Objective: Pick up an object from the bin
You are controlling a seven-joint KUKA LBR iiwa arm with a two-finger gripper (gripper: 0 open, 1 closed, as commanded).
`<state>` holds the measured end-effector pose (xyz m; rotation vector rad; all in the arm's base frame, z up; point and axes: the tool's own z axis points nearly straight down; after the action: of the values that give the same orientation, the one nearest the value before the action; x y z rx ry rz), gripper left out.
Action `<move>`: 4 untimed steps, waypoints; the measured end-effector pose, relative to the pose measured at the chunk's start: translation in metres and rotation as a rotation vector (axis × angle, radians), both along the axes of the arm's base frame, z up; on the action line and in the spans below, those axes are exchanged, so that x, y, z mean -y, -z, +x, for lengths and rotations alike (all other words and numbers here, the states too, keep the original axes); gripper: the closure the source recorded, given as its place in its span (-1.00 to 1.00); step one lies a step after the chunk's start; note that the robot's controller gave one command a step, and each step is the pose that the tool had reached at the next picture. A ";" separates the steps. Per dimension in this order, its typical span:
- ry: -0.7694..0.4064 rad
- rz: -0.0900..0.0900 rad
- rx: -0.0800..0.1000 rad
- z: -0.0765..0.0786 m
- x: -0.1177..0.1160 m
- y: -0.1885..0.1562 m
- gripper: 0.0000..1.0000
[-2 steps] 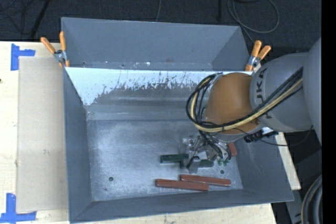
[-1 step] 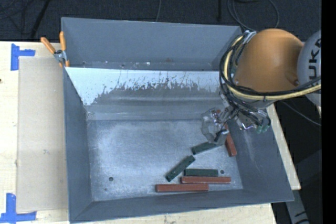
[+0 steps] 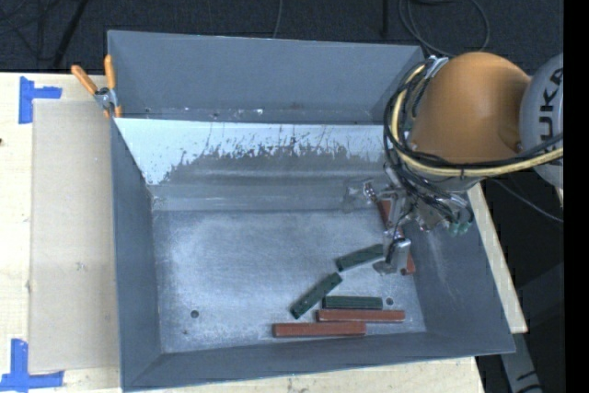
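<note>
- orange cover (image 3: 469, 106) on the wrist sits highest and nearest the lens, over the right side of the bin (image 3: 276, 87), with cables (image 3: 401, 129) looped round it
- below it the tool (image 3: 397, 259) hangs low over the right part of the bin floor, close to the right wall; whether it is open or closed cannot be told, and i can make out nothing in its hold
- closest thing to it is a reddish-brown bar lying under the tool, partly hidden by it; next is a slim dark green bar (image 3: 361, 259) lying just left of the tool, its right end at the tool's tip; touching or only beside it, i cannot tell
- that bar's long axis runs left to right, the right end a little farther than the left, so i judge a grasp wants the tool shifted left along it and closed across the narrow side
- nearer and leftward lie a slanted green bar (image 3: 316, 294), a flat green bar (image 3: 352, 301), a far reddish-brown bar (image 3: 361, 316) and a near reddish-brown bar (image 3: 318, 329), packed close by the near wall
- flat green bar sits just near of the tool, so a low sweep toward the near wall could knock it, in my judgement
</note>
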<state>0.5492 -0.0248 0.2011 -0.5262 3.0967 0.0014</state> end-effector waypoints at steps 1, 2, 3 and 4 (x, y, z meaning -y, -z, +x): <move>-0.439 0.002 -0.006 -0.023 0.018 0.097 -1.00; -0.859 0.000 -0.002 -0.037 -0.019 0.131 -1.00; -0.739 -0.001 0.002 -0.006 -0.017 0.131 -1.00; -0.679 -0.001 0.008 -0.040 -0.054 0.130 -1.00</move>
<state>0.5089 0.0294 0.0713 -1.5241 2.7378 -0.0014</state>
